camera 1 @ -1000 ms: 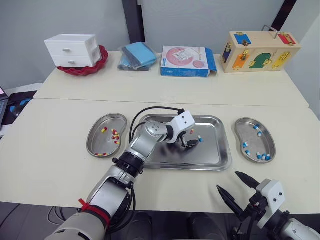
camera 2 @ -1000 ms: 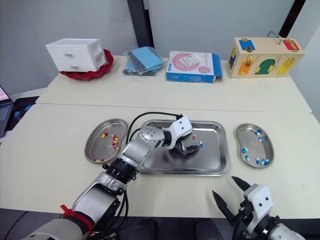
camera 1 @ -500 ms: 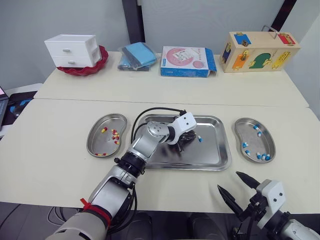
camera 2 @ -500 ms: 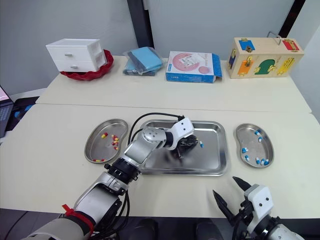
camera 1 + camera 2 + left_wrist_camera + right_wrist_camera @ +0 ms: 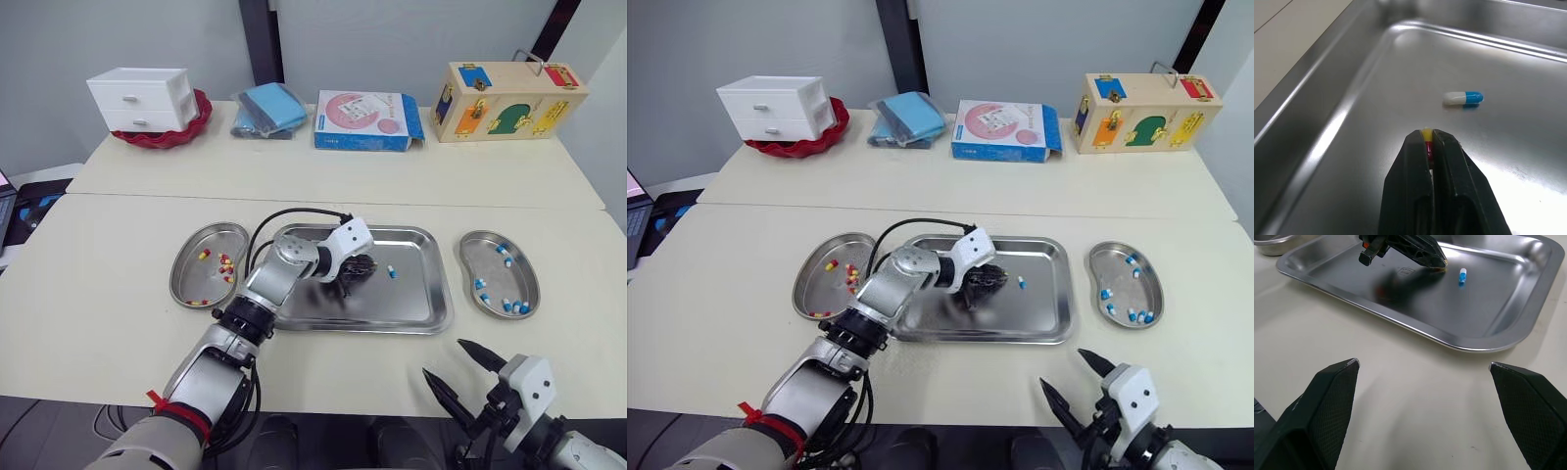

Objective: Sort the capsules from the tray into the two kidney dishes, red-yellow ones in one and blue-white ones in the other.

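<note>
Likely light, slick and crushable, the red-yellow capsule (image 5: 1426, 133) sits pinched by its sides in the left hand (image 5: 1427, 139) over the tray (image 5: 411, 313), a blue-white capsule (image 5: 1463, 98) lying nearby, while the right hand (image 5: 1423, 364) gapes wide

L hand (image 5: 355, 271) low over mid tray (image 5: 402, 300), arm coming in from near-left. One blue-white capsule (image 5: 391, 271) lies on tray just R of it. L kidney dish (image 5: 191, 276) has red-yellow capsules (image 5: 225, 264); R kidney dish (image 5: 520, 280) has blue-white capsules (image 5: 509, 305). R hand (image 5: 443, 358) at near desk (image 5: 98, 294) edge, fingers spread. Back of desk: white drawers (image 5: 140, 98), blue cloth (image 5: 270, 108), printed box (image 5: 367, 119), wooden lock box (image 5: 509, 101).
</note>
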